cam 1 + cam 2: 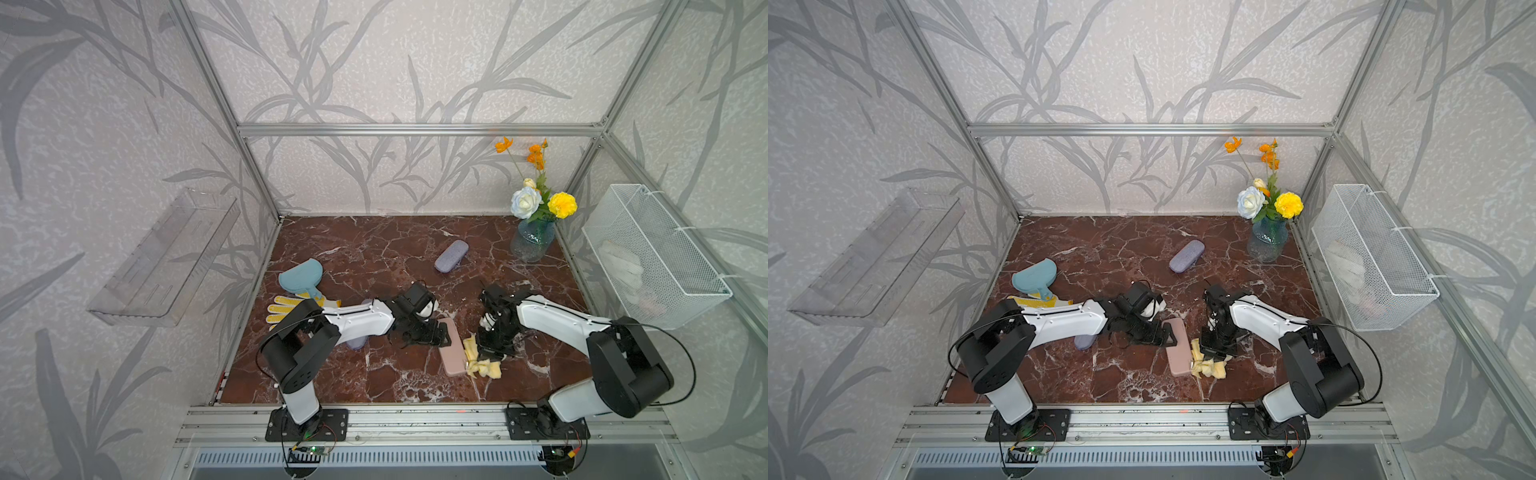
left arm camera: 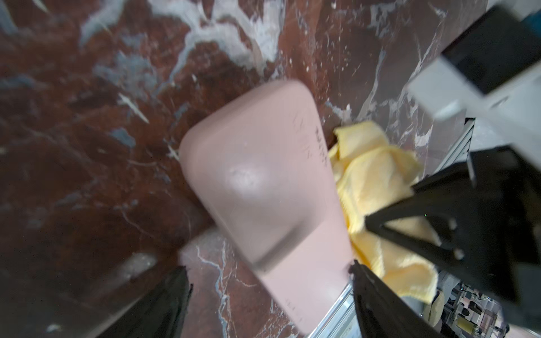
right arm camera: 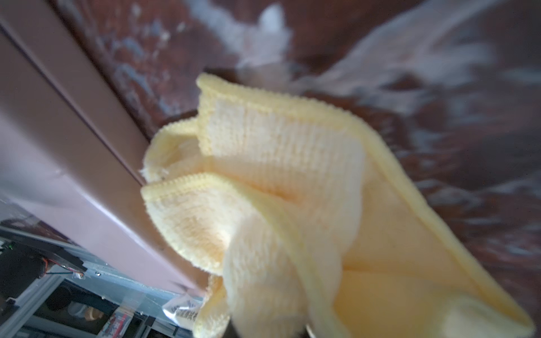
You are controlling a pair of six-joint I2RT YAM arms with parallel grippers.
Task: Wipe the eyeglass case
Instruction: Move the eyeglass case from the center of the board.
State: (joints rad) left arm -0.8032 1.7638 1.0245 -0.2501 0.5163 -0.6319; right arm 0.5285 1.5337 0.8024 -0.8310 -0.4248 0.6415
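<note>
Surface: a red-brown marble table (image 1: 374, 257) inside an aluminium frame, with grey leaf-pattern wallpaper behind.
Case: the pink eyeglass case (image 1: 453, 353) lies flat and closed at the lower centre of both top views. Its long side runs up and down the frame, slightly tilted.
Cloth: the yellow cloth (image 1: 484, 368) is crumpled on the marble and touches the case's right long edge along its lower half.
Left gripper: the left gripper (image 1: 442, 334) sits low over the case's upper end, released. In the left wrist view its fingers (image 2: 164, 304) straddle the case. One tip is at the case's edge; the other stands clear, with marble showing between.
Right gripper: the right gripper (image 1: 488, 353) points down and is clenched on a bunch of the cloth. The right wrist view shows the folds pressed against the case's side seam.
Upper centre: a grey-purple case (image 1: 451, 256), well apart.
Left side: a blue mitt (image 1: 301, 276) above a yellow-and-white glove (image 1: 291, 307).
Upper right: a glass vase of flowers (image 1: 532, 241), near a white wire basket (image 1: 656, 257).
</note>
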